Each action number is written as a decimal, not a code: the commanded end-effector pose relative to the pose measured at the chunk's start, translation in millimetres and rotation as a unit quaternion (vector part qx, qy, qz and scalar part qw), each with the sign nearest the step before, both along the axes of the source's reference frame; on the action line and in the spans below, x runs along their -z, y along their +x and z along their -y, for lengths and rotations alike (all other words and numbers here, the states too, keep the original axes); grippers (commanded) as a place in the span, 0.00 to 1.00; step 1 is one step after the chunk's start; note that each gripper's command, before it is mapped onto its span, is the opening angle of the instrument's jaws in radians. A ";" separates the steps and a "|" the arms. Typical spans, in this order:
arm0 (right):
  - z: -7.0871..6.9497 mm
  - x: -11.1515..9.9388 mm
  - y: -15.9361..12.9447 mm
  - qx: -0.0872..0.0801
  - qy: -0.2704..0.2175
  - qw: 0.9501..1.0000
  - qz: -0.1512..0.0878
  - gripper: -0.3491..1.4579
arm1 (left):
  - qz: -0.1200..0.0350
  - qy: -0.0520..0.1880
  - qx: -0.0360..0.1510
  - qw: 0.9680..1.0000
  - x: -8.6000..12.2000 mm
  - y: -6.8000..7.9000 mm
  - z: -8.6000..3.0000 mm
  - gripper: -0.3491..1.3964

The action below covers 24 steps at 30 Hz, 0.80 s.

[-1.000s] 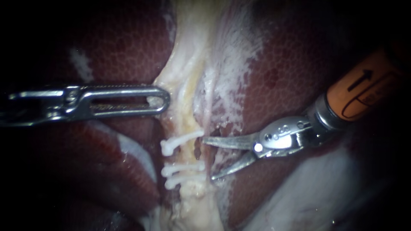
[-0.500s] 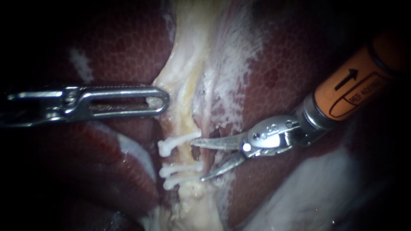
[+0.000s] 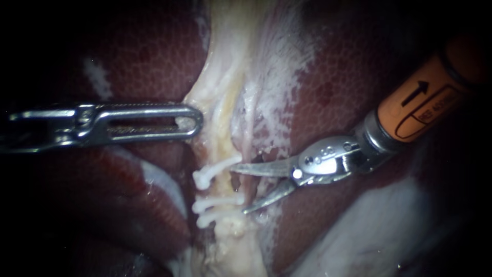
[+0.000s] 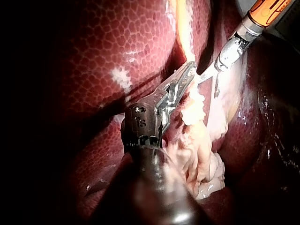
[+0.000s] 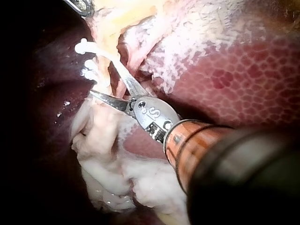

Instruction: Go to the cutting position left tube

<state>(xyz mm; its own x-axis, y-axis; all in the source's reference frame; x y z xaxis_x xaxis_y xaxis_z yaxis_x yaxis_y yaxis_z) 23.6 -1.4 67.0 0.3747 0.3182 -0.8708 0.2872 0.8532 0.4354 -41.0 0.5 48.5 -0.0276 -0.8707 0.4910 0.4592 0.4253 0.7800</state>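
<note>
Right instrument (image 3: 238,190) shifted toward 9 o'clock, blades apart, at 3 o'clock side of left tube (image 3: 224,186), level with gap between upper clip (image 3: 212,173) and lower two clips (image 3: 215,202). Left instrument (image 3: 197,121) unmoved at 9 o'clock, jaws clamped on pale tissue (image 3: 218,110) edge

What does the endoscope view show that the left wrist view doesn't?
Only the endoscope view shows three white clips across the tube. Only the left wrist view shows a thick lump of pale tissue beside my left instrument's shaft. Both show the liver, my left instrument clamped on pale tissue, and my right instrument with its blades open near that tissue.
</note>
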 end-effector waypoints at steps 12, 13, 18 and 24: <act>0.4 -0.2 1.3 -0.003 0.000 1.000 0.002 0.99 | 0.000 0.000 0.000 1.000 0.0 0.0 0.0 0.00; 0.5 -0.2 1.6 -0.001 0.001 1.000 0.001 0.99 | 0.000 0.000 0.000 1.000 0.0 0.0 0.0 0.00; 0.7 -0.2 2.4 0.003 0.003 1.000 -0.002 0.99 | 0.000 0.000 0.000 1.000 0.0 -0.1 0.0 0.00; 0.7 -0.1 3.0 0.010 0.008 1.000 -0.007 0.99 | 0.000 0.000 0.000 1.000 0.0 -0.1 -0.1 0.00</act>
